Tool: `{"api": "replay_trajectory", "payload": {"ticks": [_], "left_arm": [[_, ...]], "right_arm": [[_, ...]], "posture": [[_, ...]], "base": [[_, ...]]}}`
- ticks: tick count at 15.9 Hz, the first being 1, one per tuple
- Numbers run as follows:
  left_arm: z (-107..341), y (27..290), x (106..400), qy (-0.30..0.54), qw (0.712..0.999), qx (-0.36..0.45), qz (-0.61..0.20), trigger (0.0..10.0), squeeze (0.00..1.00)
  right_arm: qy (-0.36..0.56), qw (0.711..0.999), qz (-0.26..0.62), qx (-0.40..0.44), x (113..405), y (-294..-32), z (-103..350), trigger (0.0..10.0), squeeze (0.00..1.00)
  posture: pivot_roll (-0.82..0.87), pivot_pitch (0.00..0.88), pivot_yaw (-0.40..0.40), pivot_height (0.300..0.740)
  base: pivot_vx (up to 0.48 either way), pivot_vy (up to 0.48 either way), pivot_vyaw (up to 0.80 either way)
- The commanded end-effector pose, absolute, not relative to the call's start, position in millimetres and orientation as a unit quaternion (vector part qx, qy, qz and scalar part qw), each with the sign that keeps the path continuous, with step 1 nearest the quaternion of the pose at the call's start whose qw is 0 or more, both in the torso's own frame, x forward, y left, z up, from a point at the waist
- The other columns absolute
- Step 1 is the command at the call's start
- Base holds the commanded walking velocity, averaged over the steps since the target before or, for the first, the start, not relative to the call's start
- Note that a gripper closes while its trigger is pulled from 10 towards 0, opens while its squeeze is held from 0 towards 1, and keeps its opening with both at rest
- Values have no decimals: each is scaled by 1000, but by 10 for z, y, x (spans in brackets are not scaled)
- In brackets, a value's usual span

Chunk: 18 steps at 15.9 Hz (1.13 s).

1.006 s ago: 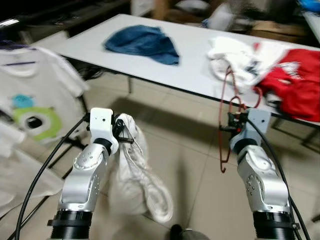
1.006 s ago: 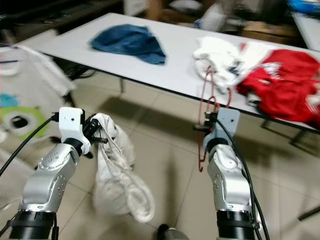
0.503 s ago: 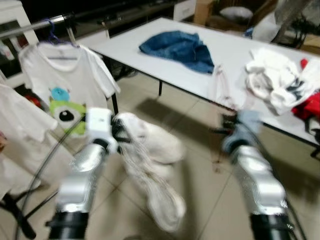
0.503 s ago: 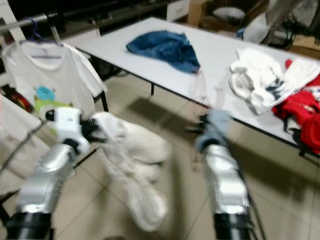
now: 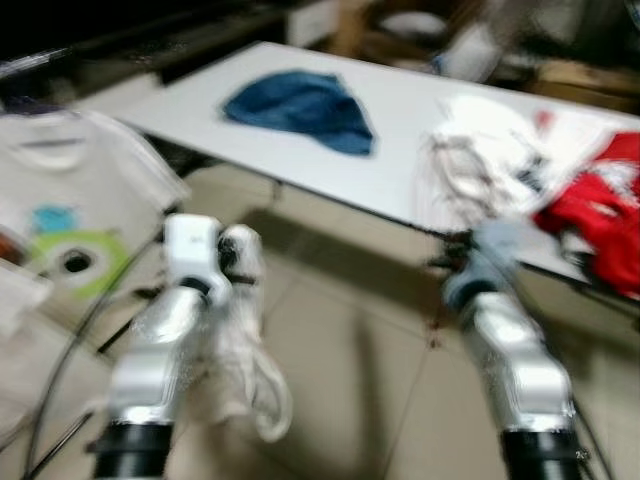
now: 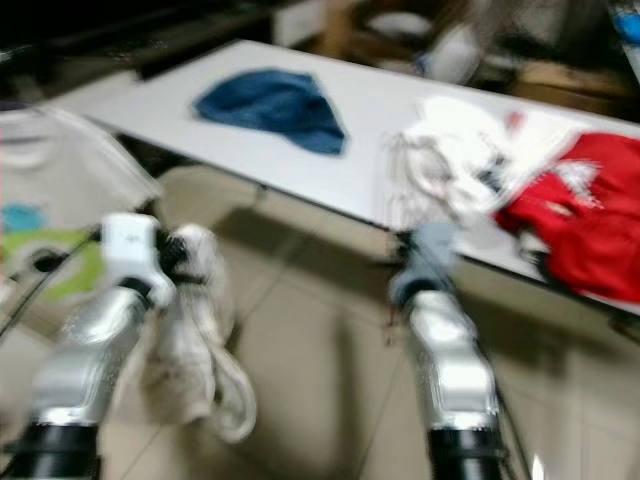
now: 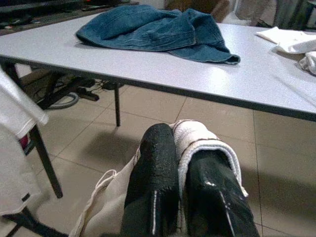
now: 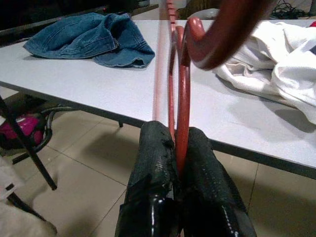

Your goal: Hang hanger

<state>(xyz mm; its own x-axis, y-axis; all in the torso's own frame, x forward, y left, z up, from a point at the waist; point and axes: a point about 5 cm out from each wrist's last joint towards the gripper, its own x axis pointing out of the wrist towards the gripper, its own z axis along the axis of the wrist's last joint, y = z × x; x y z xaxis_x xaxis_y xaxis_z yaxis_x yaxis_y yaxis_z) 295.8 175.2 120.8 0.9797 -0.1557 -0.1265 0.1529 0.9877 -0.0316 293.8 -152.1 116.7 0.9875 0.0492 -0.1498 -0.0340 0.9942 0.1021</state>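
Observation:
My right gripper (image 8: 177,133) is shut on a red wire hanger (image 8: 180,74), which stands upright between its fingers. In the eye views that hanger (image 5: 441,190) is a pale blur above the right gripper (image 5: 458,262), in front of the table's edge. My left gripper (image 7: 180,148) is shut on a cream-white garment (image 7: 206,141). The garment (image 5: 243,360) hangs down from the left gripper (image 5: 233,268) toward the tiled floor.
A long white table (image 5: 400,140) stands ahead with a blue denim garment (image 5: 300,100), white clothes (image 5: 480,140) and a red garment (image 5: 600,190) on it. At the left hangs a white T-shirt (image 5: 65,200) with a green monster print. Tiled floor lies between.
The whole picture has swung back to the left and is blurred, so the camera has moved. Both grippers hold as before; the hanging garment has swung back under the left gripper.

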Motion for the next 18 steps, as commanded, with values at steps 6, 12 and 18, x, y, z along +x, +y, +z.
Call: {"api": "replay_trajectory", "payload": {"ticks": [6, 12, 18], "left_arm": [[1393, 1606, 3028, 24, 993, -13, -114, 10000, 0], [1512, 1540, 3015, 3, 989, -13, -149, 10000, 0], [1833, 1519, 3082, -42, 983, -10, -180, 10000, 0]], "right_arm": [[41, 999, 21, 6, 2972, -1667, 1378, 10000, 0], [18, 998, 57, -8, 3005, -1588, 1533, 10000, 0], [-9, 991, 134, -8, 2981, -1560, 1704, 10000, 0]], "posture": [[-78, 0, 36, 740], [-80, 0, 29, 740], [-86, 0, 31, 740]], "base": [[336, 0, -788], [335, 0, -788], [329, 0, -330]]}}
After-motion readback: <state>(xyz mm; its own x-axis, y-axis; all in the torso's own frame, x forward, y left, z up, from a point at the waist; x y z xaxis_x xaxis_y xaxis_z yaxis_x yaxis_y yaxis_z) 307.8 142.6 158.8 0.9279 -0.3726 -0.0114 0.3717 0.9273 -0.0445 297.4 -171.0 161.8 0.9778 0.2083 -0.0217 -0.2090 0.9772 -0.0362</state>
